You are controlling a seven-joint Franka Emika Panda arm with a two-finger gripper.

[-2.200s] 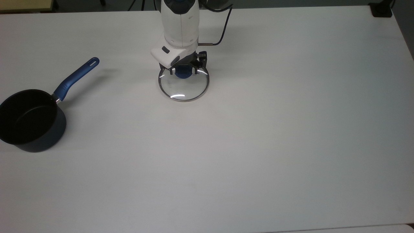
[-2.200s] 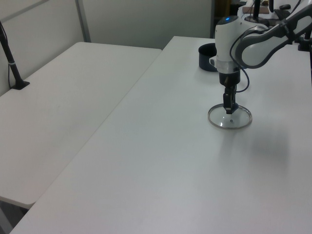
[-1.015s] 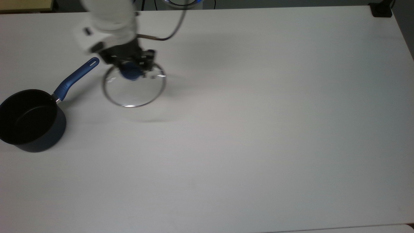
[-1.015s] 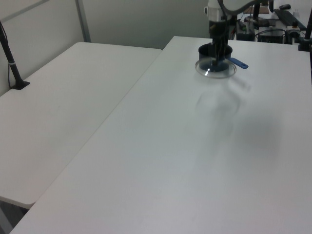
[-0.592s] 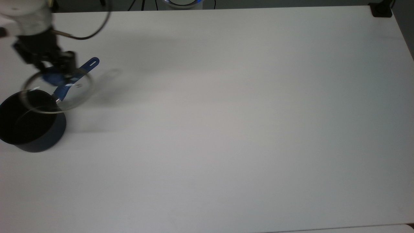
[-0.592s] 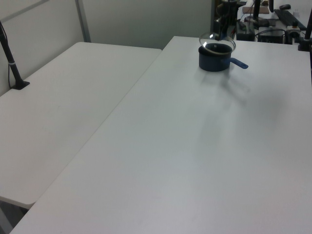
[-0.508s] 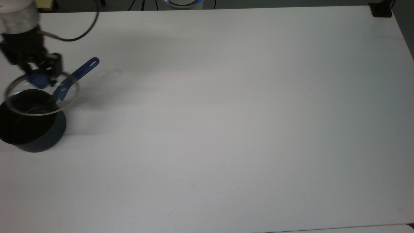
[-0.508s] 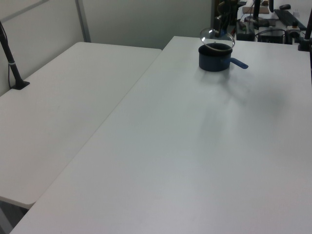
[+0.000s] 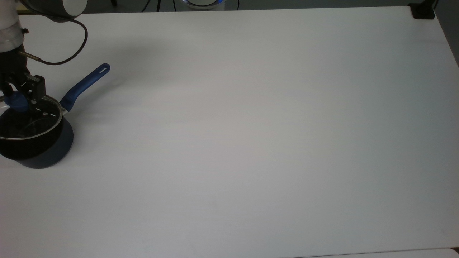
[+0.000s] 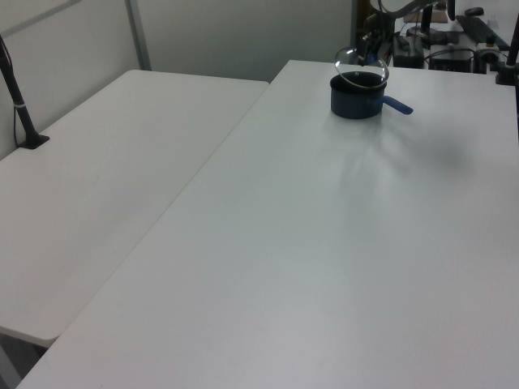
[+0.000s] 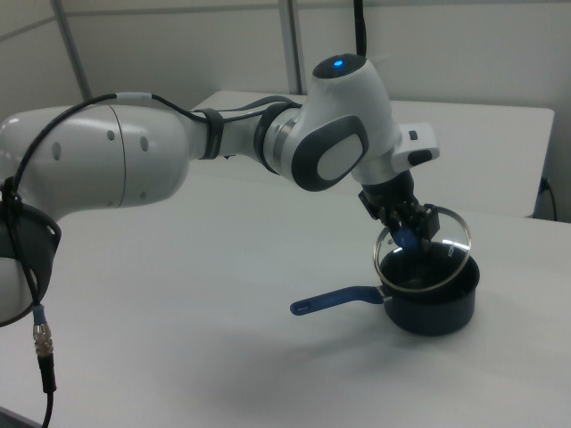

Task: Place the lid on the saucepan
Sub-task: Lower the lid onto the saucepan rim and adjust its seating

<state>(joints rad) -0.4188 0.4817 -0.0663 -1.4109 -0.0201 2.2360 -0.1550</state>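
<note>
Glass lid tilted over the saucepan mouth, not yet seated.
On the white table (image 9: 251,143), the saucepan (image 11: 432,299) sits beneath the lid (image 11: 423,245); the gripper (image 9: 18,97) is clamped on its blue knob (image 9: 17,102). Released tilted, the lid may land cocked or slide off the rim.

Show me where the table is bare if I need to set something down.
Nearly all the table is bare: everything to the top view's right of the pan and its handle. Crowded only at the top view's left edge, where the pincer holds the lid over the pan.
</note>
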